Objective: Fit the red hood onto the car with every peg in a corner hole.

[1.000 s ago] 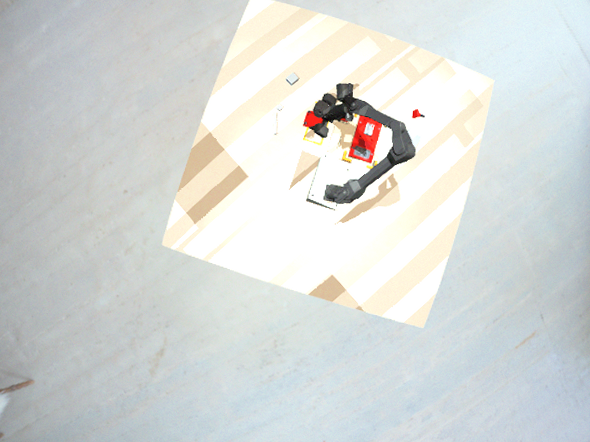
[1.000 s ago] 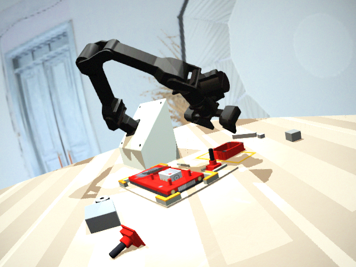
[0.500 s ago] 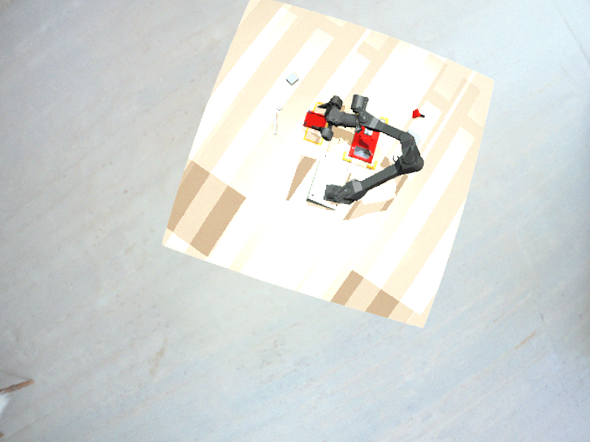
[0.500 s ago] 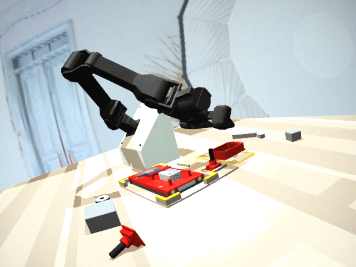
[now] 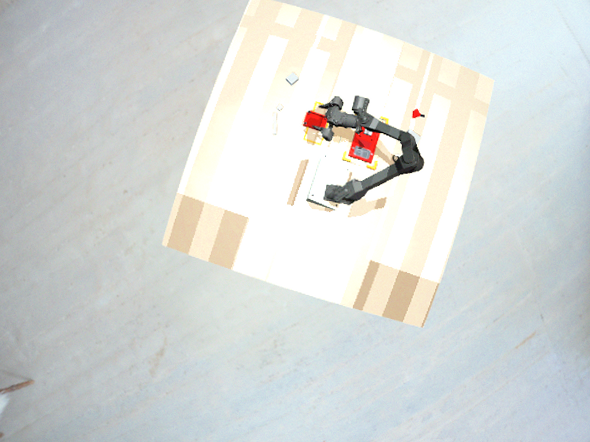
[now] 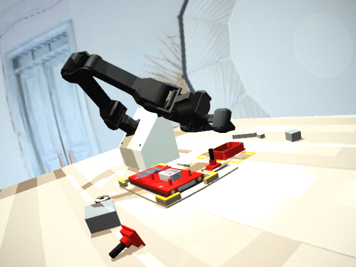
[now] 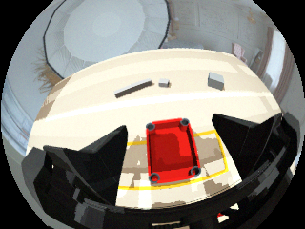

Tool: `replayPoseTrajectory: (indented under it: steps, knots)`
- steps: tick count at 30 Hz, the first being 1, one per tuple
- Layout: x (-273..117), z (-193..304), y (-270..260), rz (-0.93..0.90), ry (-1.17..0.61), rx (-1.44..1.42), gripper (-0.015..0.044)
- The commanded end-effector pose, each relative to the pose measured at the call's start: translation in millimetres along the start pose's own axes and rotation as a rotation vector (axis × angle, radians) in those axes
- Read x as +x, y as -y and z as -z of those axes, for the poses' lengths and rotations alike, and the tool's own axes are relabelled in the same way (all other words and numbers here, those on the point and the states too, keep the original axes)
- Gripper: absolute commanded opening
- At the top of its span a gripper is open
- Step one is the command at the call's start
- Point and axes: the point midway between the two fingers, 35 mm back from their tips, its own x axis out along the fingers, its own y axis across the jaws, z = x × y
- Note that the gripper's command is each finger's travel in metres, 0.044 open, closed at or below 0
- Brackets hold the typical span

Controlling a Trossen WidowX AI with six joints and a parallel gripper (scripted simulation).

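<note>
Your claw [image 5: 322,120] [image 6: 207,126] [image 7: 172,124] hangs spread and unladen above the worktop [image 5: 282,269] [image 6: 258,244] [image 7: 95,105], the red car hood [image 5: 315,119] [image 6: 229,150] [image 7: 172,150] lying open side up below and ahead of its fingertips. The shell looks light and stiff, perhaps slick along its smooth walls. You would do best to grip two opposite long sides midway, clear of the corner bosses, squeezing gently; it probably needs turning over before fitting.
</note>
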Motion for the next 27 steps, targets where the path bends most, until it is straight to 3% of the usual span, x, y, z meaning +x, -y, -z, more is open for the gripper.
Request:
replayPoseTrajectory:
  steps: [1,27]
  knots:
    - [4.0,4.9,-0.5,-0.004,0.003,0.000,0.0440]
    - [16.3,27.5,1.4,0.003,0.003,-0.002,0.0440]
